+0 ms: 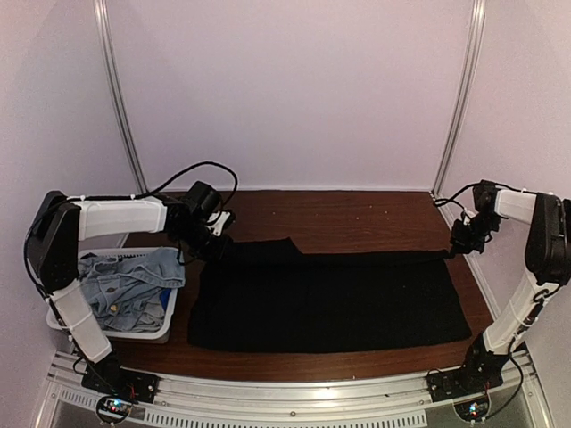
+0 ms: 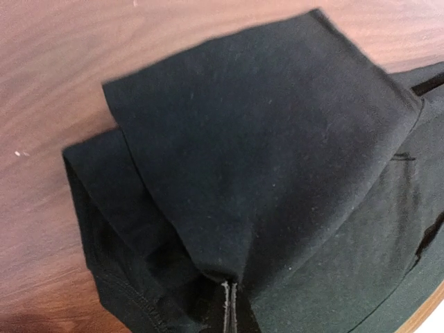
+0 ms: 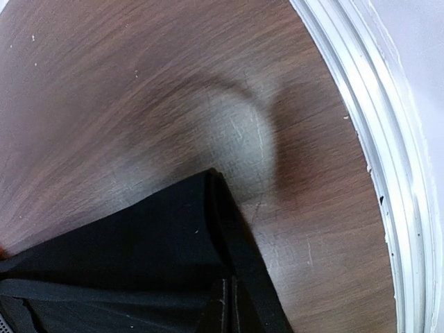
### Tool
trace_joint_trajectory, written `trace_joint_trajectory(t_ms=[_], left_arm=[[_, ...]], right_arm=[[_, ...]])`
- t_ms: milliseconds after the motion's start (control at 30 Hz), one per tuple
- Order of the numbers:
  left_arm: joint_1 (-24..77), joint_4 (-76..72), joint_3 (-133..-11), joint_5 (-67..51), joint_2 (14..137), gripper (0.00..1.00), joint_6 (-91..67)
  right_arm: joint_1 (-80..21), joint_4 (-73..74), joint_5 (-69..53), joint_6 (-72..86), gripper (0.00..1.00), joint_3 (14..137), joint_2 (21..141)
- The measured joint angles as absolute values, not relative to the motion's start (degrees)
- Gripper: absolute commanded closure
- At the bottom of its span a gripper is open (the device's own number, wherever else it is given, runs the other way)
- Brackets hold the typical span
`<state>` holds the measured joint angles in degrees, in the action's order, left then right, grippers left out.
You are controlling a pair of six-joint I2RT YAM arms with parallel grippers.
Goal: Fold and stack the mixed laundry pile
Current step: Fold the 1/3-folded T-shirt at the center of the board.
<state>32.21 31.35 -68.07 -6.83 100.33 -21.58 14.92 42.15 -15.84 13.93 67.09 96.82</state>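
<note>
A large, soft black shirt (image 1: 330, 299) lies spread flat across the brown wood-grain tabletop (image 1: 357, 209), its long side running left to right. The left hand (image 1: 212, 235) is closed on the shirt's far left corner, and the right hand (image 1: 461, 242) is closed on its far right corner. Each wrist view shows black cloth gathered into shut fingertips. Pinching both far corners at once looks like the start of a fold, since the far edge can then rise evenly and travel toward the near edge (a one-sided pull would skew the cloth). At the left corner a flap lies doubled over the layer beneath. To the left, a white slatted plastic basket (image 1: 134, 332) holds a light-blue denim piece (image 1: 134, 278), out of the folding area. In all there are one black shirt, one denim piece in view, one basket and two hands. I cannot tell whether more garments lie under the denim.
</note>
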Motion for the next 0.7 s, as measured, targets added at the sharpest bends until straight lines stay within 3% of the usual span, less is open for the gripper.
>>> trace_joint_trajectory(t_ms=[300,700], left_arm=[[32.32,31.09,-66.98,-8.19,96.07,1.00,-20.91],[33.71,31.24,-61.93,-9.19,99.70,1.00,-20.91]], right_arm=[[15.14,42.59,-16.23,15.00,1.00,63.26,93.43],[15.57,41.43,-16.25,17.47,1.00,58.98,96.84]])
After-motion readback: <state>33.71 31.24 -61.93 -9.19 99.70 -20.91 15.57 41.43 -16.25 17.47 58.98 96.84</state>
